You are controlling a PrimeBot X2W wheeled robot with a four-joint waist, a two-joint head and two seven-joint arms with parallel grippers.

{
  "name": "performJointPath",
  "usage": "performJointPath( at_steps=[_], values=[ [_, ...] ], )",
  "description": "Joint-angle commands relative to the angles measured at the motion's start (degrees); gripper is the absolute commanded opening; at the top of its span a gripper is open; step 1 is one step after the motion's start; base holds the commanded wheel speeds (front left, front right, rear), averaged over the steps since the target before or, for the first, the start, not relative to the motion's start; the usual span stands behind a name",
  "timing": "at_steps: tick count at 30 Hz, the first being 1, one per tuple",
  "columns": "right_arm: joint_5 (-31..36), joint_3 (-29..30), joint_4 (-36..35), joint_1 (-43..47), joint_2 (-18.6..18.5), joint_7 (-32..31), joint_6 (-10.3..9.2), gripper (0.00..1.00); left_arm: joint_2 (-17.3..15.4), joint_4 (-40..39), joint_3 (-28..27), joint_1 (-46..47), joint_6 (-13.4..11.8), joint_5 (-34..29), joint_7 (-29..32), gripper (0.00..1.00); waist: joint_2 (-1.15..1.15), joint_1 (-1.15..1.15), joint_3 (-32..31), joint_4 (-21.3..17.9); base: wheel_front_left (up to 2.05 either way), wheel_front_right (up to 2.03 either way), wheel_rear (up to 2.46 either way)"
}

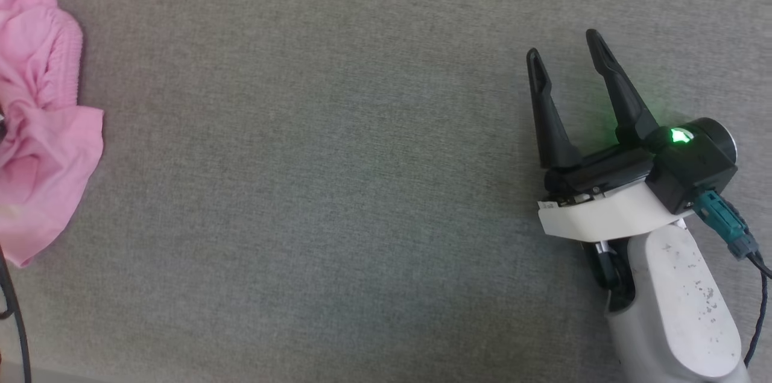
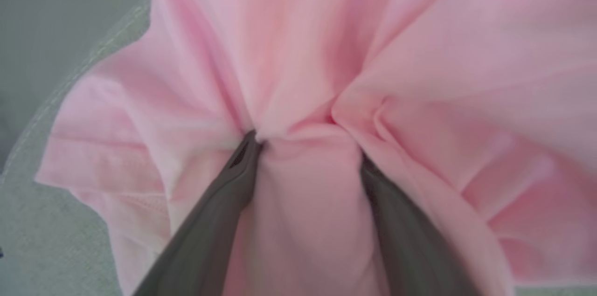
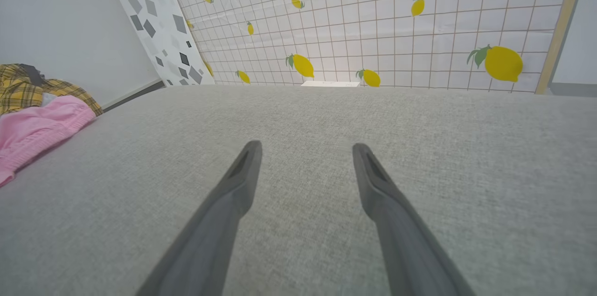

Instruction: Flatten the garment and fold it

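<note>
Garment | judged thin, limp, light; best grip at waistband | left tool spread wide, pressed into folds | right tool wide, empty

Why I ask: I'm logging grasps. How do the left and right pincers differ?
The left pincer is pressed into the garment, pink cloth bunched between its fingers; the right pincer has nothing between its own. The left pincer's tips are sunk in folds; the right pincer's show whole over the grey surface, away from the garment. Both are open, with dark fingers.
</note>
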State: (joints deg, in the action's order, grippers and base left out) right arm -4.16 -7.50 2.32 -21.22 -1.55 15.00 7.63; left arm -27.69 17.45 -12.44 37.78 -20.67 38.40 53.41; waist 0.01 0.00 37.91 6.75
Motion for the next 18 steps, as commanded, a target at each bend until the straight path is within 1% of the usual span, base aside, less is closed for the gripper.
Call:
performJointPath(
  at_steps=[1, 2, 4, 7, 10, 12, 15, 18],
  values=[
    [-0.57, 1.32, 3.01, 1.50, -1.32, -0.31, -0.14, 1.00, 4.02, 0.93, 2.19, -4.12, 0.98, 1.31, 1.96, 0.00, -0.01, 0.00, -2.19, -0.42, 0.00, 0.00, 0.00],
    [-0.73, 1.41, 3.25, 1.64, -1.32, -0.25, -0.14, 1.00, 3.80, 0.23, 1.93, -4.60, 1.47, 1.10, 0.73, 0.00, -0.01, 0.00, -3.12, -0.32, 0.00, 0.00, 0.00],
    [-1.04, 1.63, 3.92, 2.19, -1.32, -0.16, -0.14, 1.00, 2.84, -0.99, 1.30, -5.08, 3.21, -0.42, -4.79, 0.00, -0.01, 0.00, -5.77, -0.09, 0.00, 0.00, 0.00],
    [-1.70, 2.11, 4.98, 3.71, -1.32, -0.07, -0.14, 1.00, 2.02, -0.19, -0.61, -3.96, 6.71, -2.05, -16.47, 0.00, -0.01, 0.00, -10.70, 0.36, 0.00, 0.00, 0.00],
    [-2.58, 2.70, 5.68, 5.77, -1.32, -0.04, -0.14, 1.00, 1.76, 0.76, -2.00, -2.62, 9.08, -3.89, -27.73, 0.00, -0.01, 0.00, -16.02, 0.45, 0.00, 0.00, 0.00],
    [-3.05, 3.19, 5.81, 7.34, -1.32, -0.03, -0.14, 1.00, 0.96, 1.33, -2.45, -1.59, 10.83, -5.94, -36.12, 0.00, -0.01, 0.00, -19.62, 0.09, 0.00, 0.00, 0.00],
    [-3.42, 4.18, 5.91, 9.86, -1.32, -0.02, -0.14, 1.00, -0.53, 1.65, -1.25, 0.23, 13.75, -10.09, -48.34, 0.00, -0.01, 0.00, -24.53, -0.80, 0.00, 0.00, 0.00],
    [-3.57, 5.09, 6.16, 12.06, -1.32, -0.02, -0.14, 1.00, -1.07, 2.02, 1.99, 1.59, 16.32, -13.79, -55.85, 0.00, -0.01, 0.00, -28.63, -2.09, 0.00, 0.00, 0.00]
  ],
)
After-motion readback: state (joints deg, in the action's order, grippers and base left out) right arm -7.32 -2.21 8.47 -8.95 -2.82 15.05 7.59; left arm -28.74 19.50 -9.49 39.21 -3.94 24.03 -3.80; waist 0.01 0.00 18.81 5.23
